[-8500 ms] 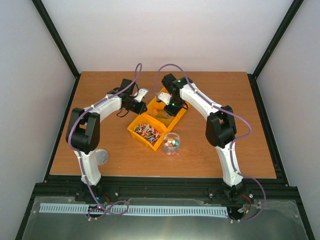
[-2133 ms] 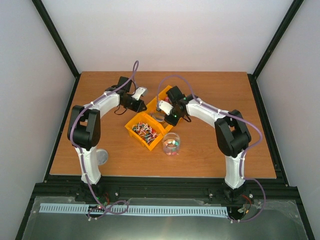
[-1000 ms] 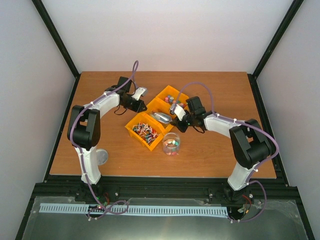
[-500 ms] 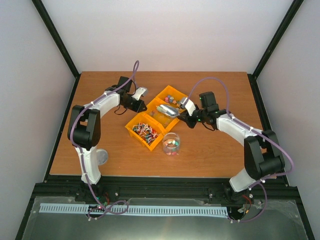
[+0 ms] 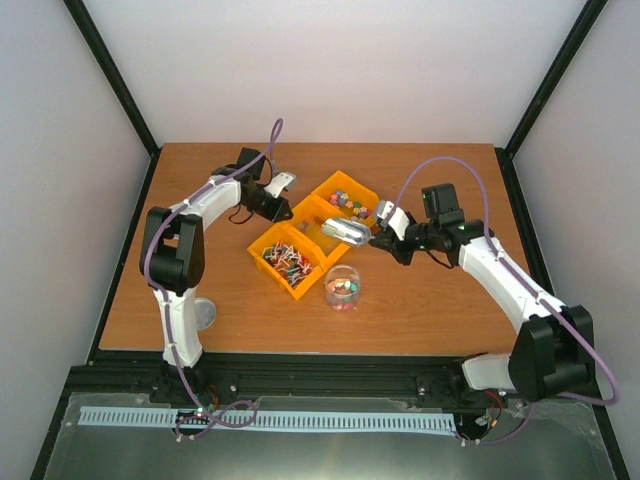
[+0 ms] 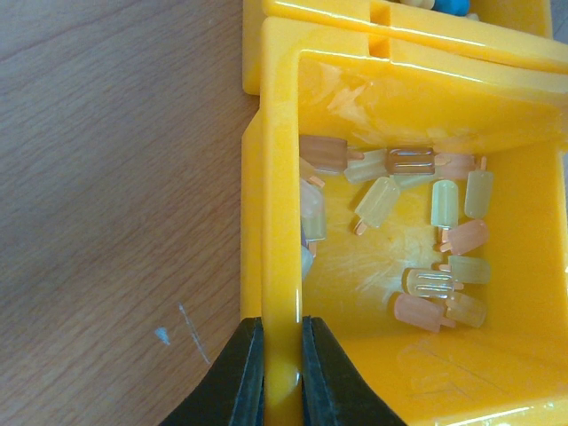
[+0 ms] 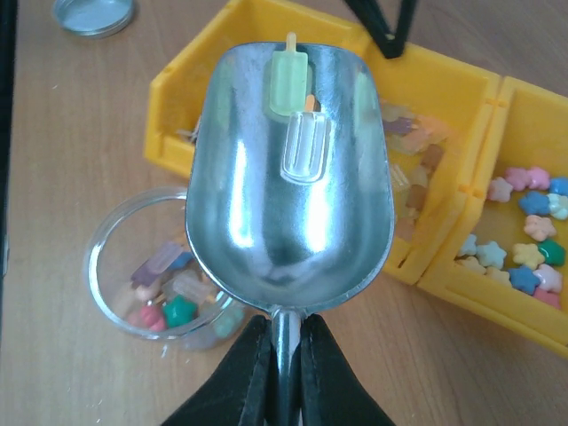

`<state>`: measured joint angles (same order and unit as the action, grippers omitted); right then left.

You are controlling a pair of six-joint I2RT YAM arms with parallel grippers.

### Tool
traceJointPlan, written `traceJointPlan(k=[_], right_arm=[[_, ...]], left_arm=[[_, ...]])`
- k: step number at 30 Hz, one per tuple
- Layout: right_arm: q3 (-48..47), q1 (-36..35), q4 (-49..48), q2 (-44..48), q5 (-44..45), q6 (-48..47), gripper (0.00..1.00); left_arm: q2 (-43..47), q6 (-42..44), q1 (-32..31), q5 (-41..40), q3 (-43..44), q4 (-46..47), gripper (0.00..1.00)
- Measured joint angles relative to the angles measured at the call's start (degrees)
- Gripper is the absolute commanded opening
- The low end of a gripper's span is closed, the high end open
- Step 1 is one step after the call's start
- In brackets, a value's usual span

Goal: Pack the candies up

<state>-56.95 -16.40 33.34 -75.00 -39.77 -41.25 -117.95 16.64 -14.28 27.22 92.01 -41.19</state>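
Top external: wooden tabletop [image 5: 450, 300] sitting inside enclosure with white walls [image 5: 350, 70] and black corner posts [image 5: 110, 75]. Yellow bins [image 5: 278, 277] lying mid-table. Left gripper [image 5: 288, 212] clamping bins' far-left wall. Right gripper [image 5: 380, 234] grasping metal scoop [image 5: 345, 231], hovering over bins' right side. Clear jar [image 5: 343, 287] standing just nearside of bins, holding mixed candies [image 5: 343, 289]. Round lid [image 5: 203, 313] lying well left of bins.

Left wrist: jaws pinching bin wall. Popsicle-shaped candies [image 6: 426, 240] lying inside bin. Bare wood grain showing left of bins.

Right wrist: jaws clenching scoop handle. Two popsicle-shaped candies riding in scoop. Star-shaped candies [image 7: 532, 240] lying in rightmost bin.
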Motion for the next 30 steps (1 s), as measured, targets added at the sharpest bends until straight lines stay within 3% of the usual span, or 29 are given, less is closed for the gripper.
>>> traceJointPlan(k=[10,14,20,27,30], right_arm=[[-0.3,0.0,14.8,5.8,0.3,-10.9,0.03],[-0.3,0.0,18.9,7.6,1.3,-13.8,0.03],[-2.8,0.0,25.2,8.2,4.0,-16.9,0.03],[-7.4,0.0,30.9,6.8,7.2,-19.9,0.03],[-8.3,-0.6,32.4,5.6,9.1,-20.7,0.03]], left_arm=[[-6.6,3.8,0.2,-1.8,11.1,-5.5,0.04],[-8.0,4.0,0.2,-2.7,13.7,-6.4,0.12],[-9.2,4.0,0.5,-2.8,16.0,-8.6,0.43],[-8.8,3.5,1.0,-1.4,16.1,-10.7,0.7],[-7.7,3.3,1.0,-0.7,16.0,-11.4,0.97]])
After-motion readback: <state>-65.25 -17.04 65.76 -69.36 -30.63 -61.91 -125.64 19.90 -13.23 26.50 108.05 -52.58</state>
